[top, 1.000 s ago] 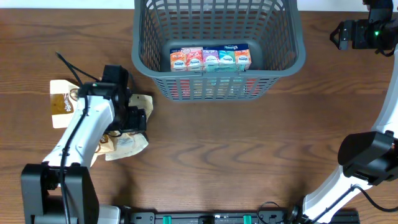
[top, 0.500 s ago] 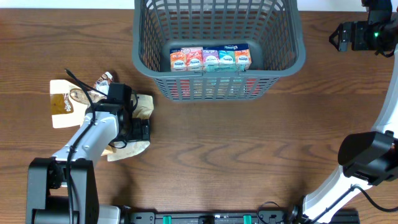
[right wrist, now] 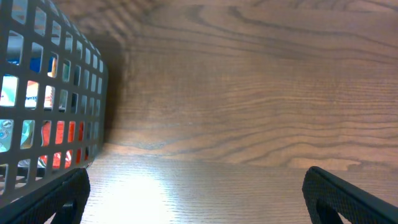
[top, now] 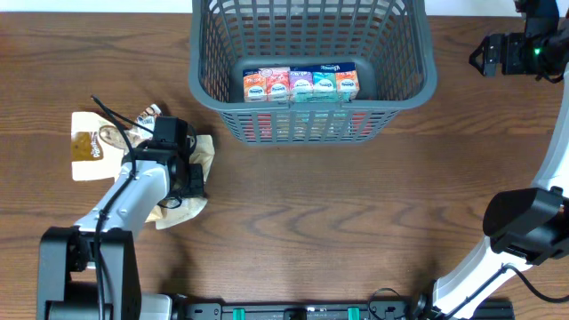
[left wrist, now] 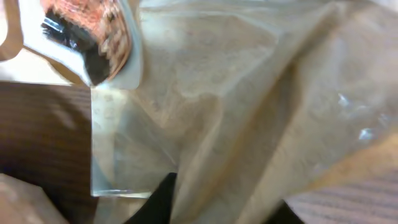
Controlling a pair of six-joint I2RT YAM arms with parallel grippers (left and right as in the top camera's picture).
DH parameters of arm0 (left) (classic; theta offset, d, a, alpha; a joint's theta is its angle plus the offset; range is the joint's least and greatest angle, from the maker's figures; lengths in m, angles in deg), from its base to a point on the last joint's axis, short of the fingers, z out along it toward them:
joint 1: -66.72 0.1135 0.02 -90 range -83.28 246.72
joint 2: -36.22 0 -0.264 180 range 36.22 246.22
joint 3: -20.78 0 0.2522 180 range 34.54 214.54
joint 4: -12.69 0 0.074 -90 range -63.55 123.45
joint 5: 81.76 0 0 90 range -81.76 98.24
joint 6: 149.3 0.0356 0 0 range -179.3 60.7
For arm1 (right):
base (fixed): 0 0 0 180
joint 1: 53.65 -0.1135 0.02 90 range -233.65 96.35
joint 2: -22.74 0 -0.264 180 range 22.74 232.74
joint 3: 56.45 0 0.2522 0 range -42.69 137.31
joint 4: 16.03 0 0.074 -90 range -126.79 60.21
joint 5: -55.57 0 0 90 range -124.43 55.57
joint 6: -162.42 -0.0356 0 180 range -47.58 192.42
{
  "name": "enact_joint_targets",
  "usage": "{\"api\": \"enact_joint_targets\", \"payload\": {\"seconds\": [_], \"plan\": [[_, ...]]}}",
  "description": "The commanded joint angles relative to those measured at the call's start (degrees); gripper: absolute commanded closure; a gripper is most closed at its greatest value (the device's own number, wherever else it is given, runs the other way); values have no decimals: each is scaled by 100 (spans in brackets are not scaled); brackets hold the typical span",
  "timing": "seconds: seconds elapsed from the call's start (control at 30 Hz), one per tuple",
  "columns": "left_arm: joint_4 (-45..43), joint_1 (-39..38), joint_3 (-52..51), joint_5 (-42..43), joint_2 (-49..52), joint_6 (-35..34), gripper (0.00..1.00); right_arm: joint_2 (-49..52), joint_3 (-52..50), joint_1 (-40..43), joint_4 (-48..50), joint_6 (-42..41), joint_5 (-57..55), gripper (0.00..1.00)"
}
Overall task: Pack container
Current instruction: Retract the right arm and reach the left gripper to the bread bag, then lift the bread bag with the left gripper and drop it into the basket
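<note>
The container [top: 427,82], a large dark grey lattice basket, stands at the back centre with a row of small snack cartons [top: 300,84] on its floor. Loose snack packets lie at the left. My left gripper [top: 192,178] is down on a crumpled tan packet [top: 204,151]. In the left wrist view the tan packet [left wrist: 249,93] fills the frame and is pinched between the dark fingers [left wrist: 158,202] of the left gripper [left wrist: 214,208]. My right gripper [top: 480,53] hovers to the right of the container, open with nothing in it [right wrist: 199,205]; the container's wall [right wrist: 43,93] shows at its left.
A cream packet with a brown print [top: 89,147] and a red-brown printed packet [top: 148,116] lie left of the left arm; that print [left wrist: 87,31] also shows in the wrist view. More tan wrapping [top: 182,212] lies below the gripper. The right arm's base [top: 524,222] stands at the front edge, right of centre.
My left gripper has settled onto the tan packet and its fingers have closed from wide open onto it, bunching the wrapper. The right arm has held still.
</note>
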Motion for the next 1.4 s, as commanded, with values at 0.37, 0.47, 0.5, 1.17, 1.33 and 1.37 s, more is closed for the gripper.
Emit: {"api": "enact_joint_targets", "payload": {"seconds": [0.37,0.47,0.5,1.17,1.33,1.37], "plan": [[1355,22,2540,-116,-984,-83,94,-87,-15,-28,7,-13,59,1],[1342,22,2933,-203,-1305,-103,94,-87,-15,-28,7,-13,59,1],[1344,22,3040,-203,-1377,-105,94,-87,-15,-28,7,-13,59,1],[426,-332,4221,-177,-1342,-92,94,-87,-15,-26,15,-13,15,1],[103,-1095,4697,-177,-929,732,94,-87,-15,-26,55,-13,17,1],[101,-1239,4865,-177,-785,898,94,-87,-15,-26,55,-13,17,1]]}}
